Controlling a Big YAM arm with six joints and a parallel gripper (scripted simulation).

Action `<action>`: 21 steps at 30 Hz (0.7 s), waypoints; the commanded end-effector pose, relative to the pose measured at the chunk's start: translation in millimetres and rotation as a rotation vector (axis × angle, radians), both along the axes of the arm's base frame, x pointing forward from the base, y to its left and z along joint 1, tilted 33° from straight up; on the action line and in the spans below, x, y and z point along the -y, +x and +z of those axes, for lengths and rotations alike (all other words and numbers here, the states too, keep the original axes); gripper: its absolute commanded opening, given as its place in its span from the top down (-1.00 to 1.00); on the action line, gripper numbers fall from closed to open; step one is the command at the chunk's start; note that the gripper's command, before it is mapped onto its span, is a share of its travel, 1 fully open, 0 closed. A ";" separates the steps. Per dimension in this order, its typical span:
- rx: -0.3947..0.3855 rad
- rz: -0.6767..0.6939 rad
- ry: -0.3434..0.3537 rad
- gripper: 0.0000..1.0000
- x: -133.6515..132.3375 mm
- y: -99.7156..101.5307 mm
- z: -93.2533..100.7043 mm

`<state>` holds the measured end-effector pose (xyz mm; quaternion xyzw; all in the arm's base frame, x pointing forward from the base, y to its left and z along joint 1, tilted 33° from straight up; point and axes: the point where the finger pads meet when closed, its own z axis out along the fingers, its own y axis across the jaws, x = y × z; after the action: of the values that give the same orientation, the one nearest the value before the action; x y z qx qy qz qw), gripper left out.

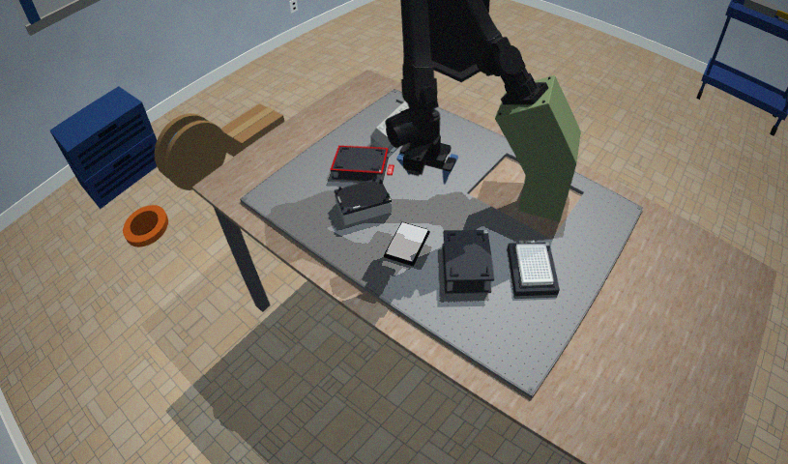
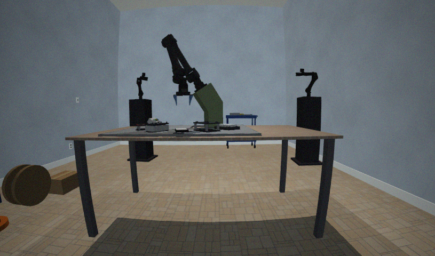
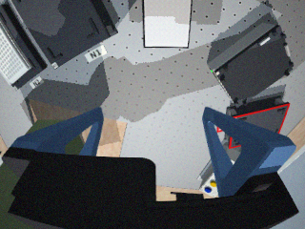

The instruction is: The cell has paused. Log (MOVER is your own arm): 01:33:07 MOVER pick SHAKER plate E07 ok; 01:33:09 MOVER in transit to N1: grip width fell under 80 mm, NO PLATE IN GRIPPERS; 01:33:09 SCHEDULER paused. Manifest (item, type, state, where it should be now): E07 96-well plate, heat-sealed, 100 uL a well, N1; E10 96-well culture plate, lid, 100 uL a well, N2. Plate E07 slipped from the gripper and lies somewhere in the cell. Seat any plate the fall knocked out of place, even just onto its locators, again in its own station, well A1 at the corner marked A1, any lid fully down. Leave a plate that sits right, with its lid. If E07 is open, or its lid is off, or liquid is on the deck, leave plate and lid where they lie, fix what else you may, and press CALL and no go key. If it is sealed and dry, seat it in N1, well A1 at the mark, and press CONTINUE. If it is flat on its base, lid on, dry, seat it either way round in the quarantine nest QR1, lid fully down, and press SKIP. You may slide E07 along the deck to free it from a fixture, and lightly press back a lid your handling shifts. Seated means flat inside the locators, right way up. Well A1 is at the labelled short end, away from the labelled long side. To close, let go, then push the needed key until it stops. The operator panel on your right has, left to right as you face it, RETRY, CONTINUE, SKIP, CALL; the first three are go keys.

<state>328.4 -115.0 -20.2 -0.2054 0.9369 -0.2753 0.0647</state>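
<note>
E07 [image 1: 406, 243] lies flat (bare deck [image 1: 501, 338] around it).

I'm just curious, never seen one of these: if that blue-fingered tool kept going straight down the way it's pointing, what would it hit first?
Most likely the bare grey deck. The open tool points straight down at it, and nothing lies between the fingers. The red-framed tray sits just off to one side, though depth is hard to judge.

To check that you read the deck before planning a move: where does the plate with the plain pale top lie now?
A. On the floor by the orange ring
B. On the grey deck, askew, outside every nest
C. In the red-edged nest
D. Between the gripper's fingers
B: the pale-topped plate lies askew on the grey deck, left of the empty dark nest; the gripper hangs open above.
</note>
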 end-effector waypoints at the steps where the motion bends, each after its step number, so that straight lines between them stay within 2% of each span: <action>1: 0.026 0.013 -0.006 -1.00 6.9 18.2 0.3; 14: 0.019 0.013 -0.007 -1.00 26.3 62.2 -42.2; 16: 0.019 0.013 -0.007 -1.00 26.3 62.2 -42.2; 21: 0.017 0.013 -0.006 -1.00 33.7 79.6 -58.1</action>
<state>394.3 -140.3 -72.4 -0.2068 0.9360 -0.2765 0.0687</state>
